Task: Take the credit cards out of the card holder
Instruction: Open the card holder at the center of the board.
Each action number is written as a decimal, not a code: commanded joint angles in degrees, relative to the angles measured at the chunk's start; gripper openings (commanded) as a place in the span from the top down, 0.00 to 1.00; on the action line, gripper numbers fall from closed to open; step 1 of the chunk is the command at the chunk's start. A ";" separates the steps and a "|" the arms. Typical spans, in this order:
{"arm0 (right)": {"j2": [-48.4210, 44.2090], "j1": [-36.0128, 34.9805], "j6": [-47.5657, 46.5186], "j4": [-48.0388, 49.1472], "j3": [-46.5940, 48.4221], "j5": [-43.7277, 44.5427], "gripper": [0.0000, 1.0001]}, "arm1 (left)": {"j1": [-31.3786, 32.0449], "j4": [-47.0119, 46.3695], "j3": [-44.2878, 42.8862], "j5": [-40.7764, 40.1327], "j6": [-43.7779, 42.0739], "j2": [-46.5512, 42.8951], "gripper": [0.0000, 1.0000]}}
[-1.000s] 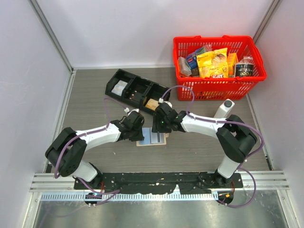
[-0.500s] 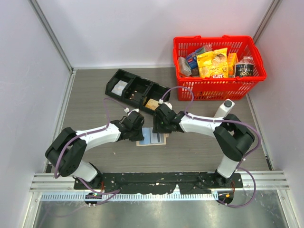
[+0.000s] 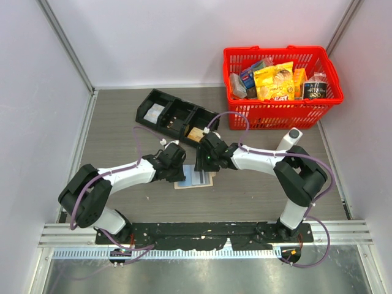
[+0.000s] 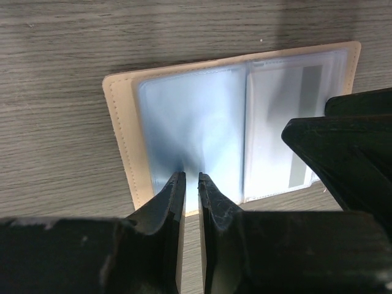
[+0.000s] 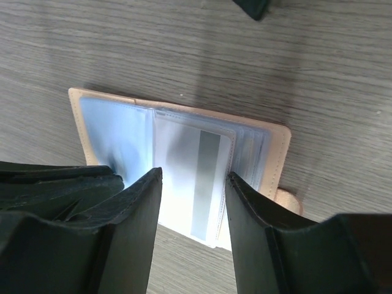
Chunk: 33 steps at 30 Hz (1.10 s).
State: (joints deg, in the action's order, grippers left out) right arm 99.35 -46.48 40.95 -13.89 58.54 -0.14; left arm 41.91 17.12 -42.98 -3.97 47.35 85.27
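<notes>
Lately my open right gripper (image 5: 191,177) edged toward 9 o'clock, straddling the grey-striped plastic credit card (image 5: 205,184) in the flat tan leather-like card holder (image 4: 119,141); my nearly closed left gripper (image 4: 190,177) seems to pin it; a pull looks ready.
</notes>
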 commanded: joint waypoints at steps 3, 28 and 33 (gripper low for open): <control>-0.12 -0.46 2.29 8.26 -0.71 -8.64 0.52 | -0.25 -0.16 0.18 0.45 -0.07 0.77 0.83; 4.61 -4.23 2.03 16.97 6.31 -18.66 0.58 | -0.69 5.19 5.71 -8.86 4.06 -21.27 0.82; 9.28 -6.51 0.28 14.25 11.67 -20.42 0.58 | -0.78 10.81 7.82 -13.69 7.13 -31.03 0.82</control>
State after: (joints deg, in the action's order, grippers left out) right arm 106.19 -50.78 43.11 0.99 65.30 -17.69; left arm 41.50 23.66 -36.51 -11.68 51.24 60.53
